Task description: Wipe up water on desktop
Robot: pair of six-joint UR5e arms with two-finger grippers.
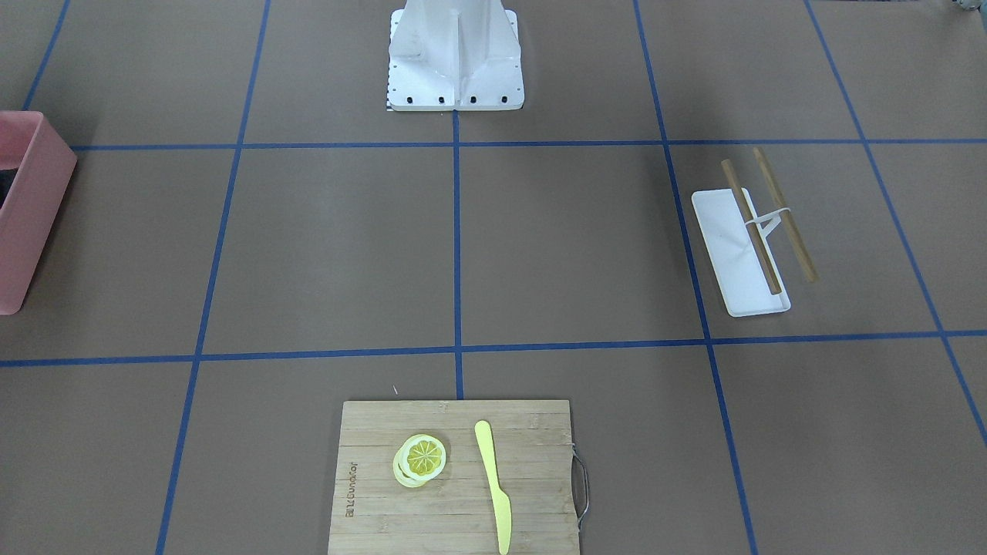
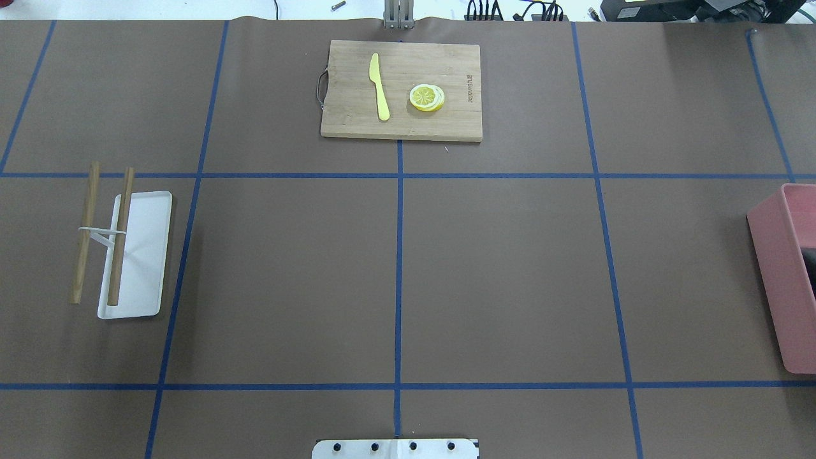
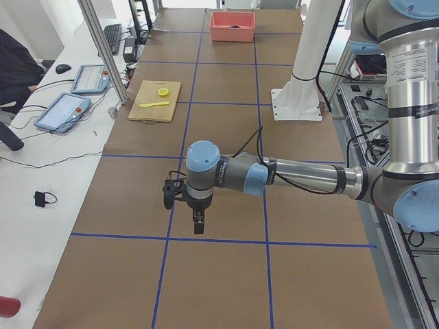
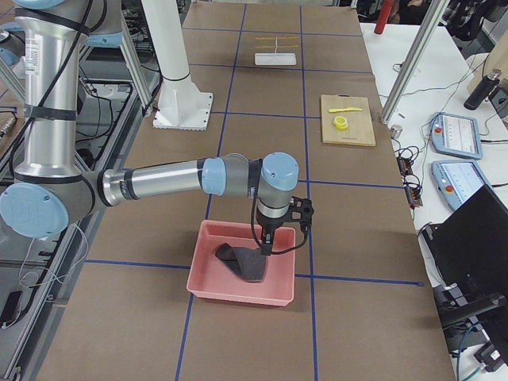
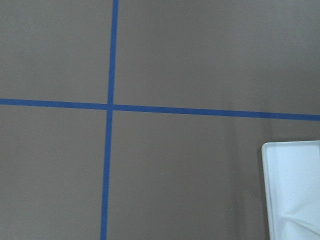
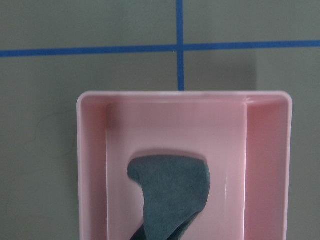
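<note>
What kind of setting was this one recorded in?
Most likely a robotics lab workcell, not a home. The desktop is brown and gridded with blue tape, the industrial left arm reaches over it, and teach pendants lie alongside.

We take this for a robotics lab. The bench is covered with a brown sheet, marked into big rectangles by blue tape lines, and a white pedestal is bolted onto it. Silver-and-blue jointed arms reach over it. Alongside we see metal frame posts and a white side desk with control tablets, a keyboard, a mouse and cables.
</note>
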